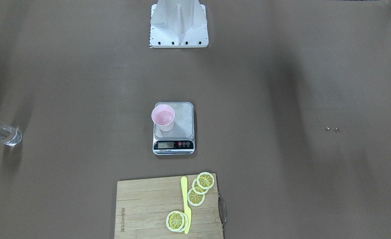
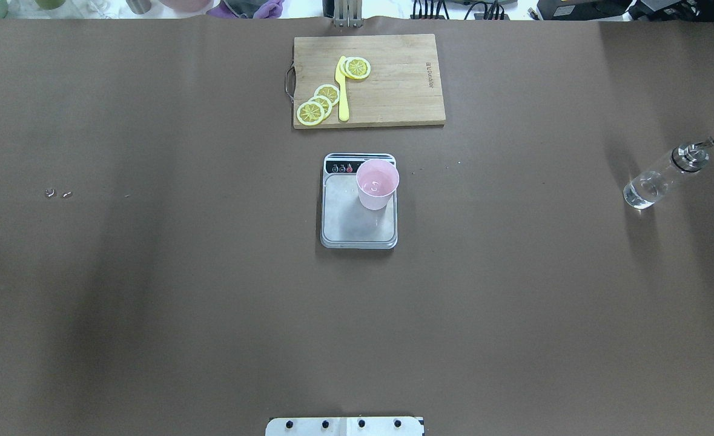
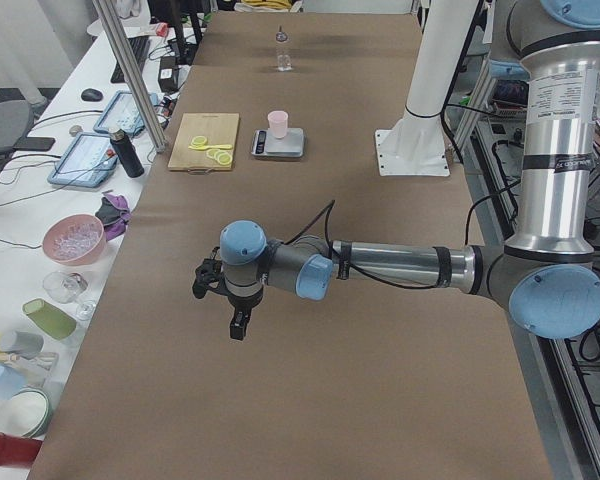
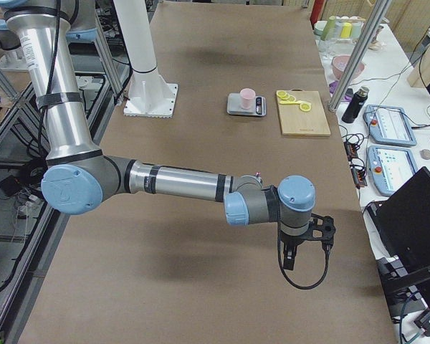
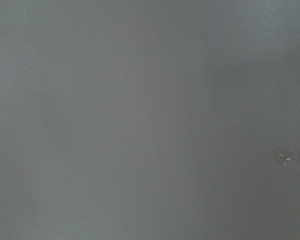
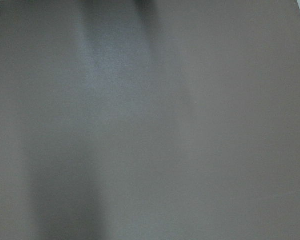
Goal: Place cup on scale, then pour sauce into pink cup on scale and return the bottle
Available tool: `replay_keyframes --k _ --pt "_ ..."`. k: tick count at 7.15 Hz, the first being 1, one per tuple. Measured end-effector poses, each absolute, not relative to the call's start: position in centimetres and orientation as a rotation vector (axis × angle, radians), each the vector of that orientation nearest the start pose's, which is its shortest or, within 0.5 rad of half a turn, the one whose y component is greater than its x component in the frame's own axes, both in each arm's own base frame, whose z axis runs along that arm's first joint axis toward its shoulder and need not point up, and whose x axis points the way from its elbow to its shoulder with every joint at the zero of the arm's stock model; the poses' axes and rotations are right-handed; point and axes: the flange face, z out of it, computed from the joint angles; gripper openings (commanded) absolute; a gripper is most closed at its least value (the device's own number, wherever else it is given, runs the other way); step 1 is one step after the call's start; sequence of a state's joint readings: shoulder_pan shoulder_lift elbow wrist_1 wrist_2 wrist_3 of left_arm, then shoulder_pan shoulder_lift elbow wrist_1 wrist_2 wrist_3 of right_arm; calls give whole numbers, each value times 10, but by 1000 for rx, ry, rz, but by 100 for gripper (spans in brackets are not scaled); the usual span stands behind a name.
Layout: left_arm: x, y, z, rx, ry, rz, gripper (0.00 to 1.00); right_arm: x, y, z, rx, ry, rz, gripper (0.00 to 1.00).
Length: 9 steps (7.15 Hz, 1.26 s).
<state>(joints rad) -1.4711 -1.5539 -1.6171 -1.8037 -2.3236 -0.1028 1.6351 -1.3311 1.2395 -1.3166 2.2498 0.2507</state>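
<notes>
We find the cup (image 2: 377,183) standing upright on the scale (image 2: 357,224), on the far right corner of the steel platform as seen from over the robot's shoulders, close against the black display strip. A glint of clear liquid shows in the bottom of the cup. The scale sits in the middle of the tabletop (image 2: 151,303), and its screen is too small for us to read.

The bottle (image 2: 659,178) stands by itself far out to the right, well apart from the scale, with its metal spout on top and the clear sauce (image 2: 638,195) in its lower part.

Beyond the scale, on the far side, lies a wooden cutting board (image 2: 405,91) bearing lemon slices (image 2: 311,112) and a yellow knife (image 2: 343,91). A few small droplets (image 2: 57,194) lie on the left part of the tabletop.

The left end effector (image 3: 238,322) hangs above the left end of the tabletop, pointing down, and the right end effector (image 4: 288,258) hangs likewise above the right end. Both are well away from the cup, the scale and the bottle. Only the side views show them, so we cannot tell how far either is open, but neither has hold of anything.
</notes>
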Motion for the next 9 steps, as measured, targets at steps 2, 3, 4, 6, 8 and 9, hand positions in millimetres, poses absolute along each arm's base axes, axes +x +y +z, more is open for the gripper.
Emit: replay_keyframes --k 2,3,4,6,8,9 --pt "-15 -504 619 175 769 96 99 113 -590 692 68 -719 208 100" --pt "-15 -504 620 174 768 96 99 112 -587 696 61 -733 199 100" --pt "-15 -504 620 174 768 96 99 112 -585 696 59 -742 197 100" --pt "-15 -504 620 174 769 96 99 110 -573 681 65 -750 197 100" --pt "-15 -504 620 173 769 96 99 105 -537 666 70 -748 190 100" --pt "-15 -504 620 173 769 96 99 103 -518 665 73 -745 185 100"
